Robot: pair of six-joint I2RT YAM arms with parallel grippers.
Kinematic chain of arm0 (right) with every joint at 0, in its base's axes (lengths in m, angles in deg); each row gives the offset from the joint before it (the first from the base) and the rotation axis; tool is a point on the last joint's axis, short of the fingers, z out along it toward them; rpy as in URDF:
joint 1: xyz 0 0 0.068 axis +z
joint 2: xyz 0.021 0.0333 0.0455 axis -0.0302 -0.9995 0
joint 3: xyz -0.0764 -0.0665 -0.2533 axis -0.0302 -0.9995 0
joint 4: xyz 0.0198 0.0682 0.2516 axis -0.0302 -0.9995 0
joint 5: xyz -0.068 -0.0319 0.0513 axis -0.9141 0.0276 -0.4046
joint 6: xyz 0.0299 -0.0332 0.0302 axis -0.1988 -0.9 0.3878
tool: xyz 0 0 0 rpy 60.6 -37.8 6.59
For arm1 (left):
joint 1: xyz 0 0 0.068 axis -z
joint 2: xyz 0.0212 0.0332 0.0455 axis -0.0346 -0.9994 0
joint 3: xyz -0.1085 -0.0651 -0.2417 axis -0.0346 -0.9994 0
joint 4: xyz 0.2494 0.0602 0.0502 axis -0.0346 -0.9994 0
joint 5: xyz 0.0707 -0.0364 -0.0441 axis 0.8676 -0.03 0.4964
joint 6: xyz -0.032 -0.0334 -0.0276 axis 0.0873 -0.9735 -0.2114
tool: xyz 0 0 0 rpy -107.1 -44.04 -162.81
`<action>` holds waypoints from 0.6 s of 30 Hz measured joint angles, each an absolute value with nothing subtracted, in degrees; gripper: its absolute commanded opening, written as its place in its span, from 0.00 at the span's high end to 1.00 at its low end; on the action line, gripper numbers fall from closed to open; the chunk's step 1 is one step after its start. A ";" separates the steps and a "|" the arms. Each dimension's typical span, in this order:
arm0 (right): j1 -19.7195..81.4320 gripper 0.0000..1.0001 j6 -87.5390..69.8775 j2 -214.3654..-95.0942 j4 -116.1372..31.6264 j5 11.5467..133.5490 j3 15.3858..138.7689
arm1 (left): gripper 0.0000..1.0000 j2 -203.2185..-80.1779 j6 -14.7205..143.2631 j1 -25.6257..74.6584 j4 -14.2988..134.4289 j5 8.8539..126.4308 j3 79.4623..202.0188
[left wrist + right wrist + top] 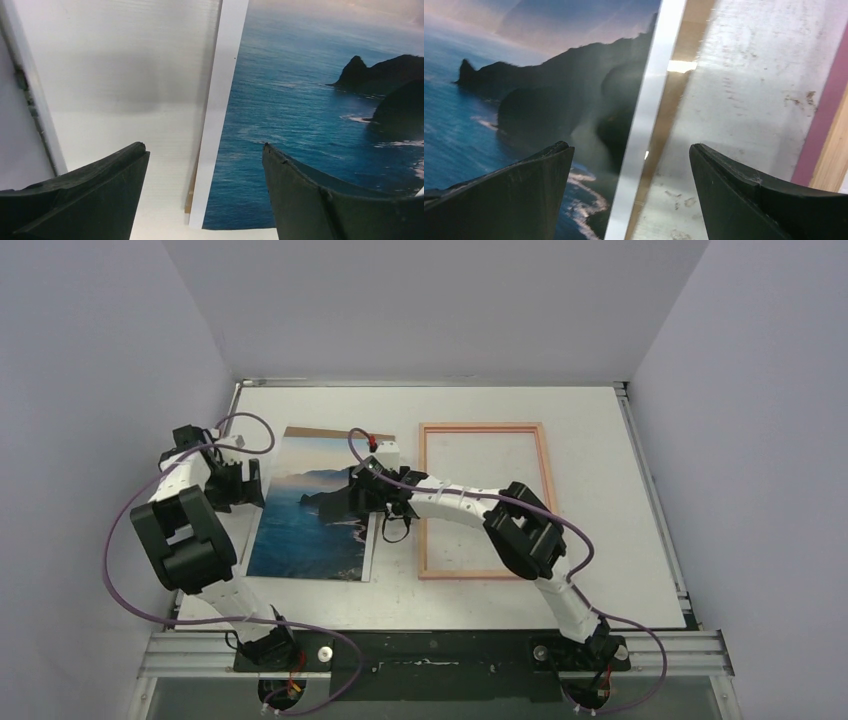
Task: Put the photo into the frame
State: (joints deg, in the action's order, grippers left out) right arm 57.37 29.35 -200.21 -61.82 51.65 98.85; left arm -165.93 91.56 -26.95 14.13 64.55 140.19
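1. The photo (310,525) lies flat and face up on the table (600,490), out toward 9 o'clock from the table's middle. It is a blue sea with dark headlands under a pale sky, and a thin white border runs along each long side.
2. Beneath it sits a brown backing board (335,431). A strip of the board peeks out along the photo's 12 o'clock edge, and slivers show under both long sides.
3. The frame (483,426), thin and pink, lies flat just beside the photo at its 3 o'clock. A narrow band of bare table runs between the two. Only white tabletop shows inside the frame, so the photo is not in it.
4. The left gripper (204,150) hangs over the photo's 9 o'clock edge with its jaws spread wide. One of its fingers (90,195) is above bare table and the other is above the printed water, so the white border runs between them. It has hold of nothing.
5. The right arm reaches from 5 o'clock across the frame's lower corner. The right gripper (631,146) is over the photo's 3 o'clock edge, opposite the left one.
6. Its jaws also stand wide. One finger is over the dark headland and the other finger (744,200) is over the scuffed table near the pink rail. Nothing is gripped.
7. I cannot tell whether any fingertip touches the paper or the table.
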 measured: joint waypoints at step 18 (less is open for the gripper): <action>49.19 0.10 30.00 -197.00 -53.12 57.79 89.36 | 0.48 -172.35 89.09 -26.95 14.65 60.55 140.40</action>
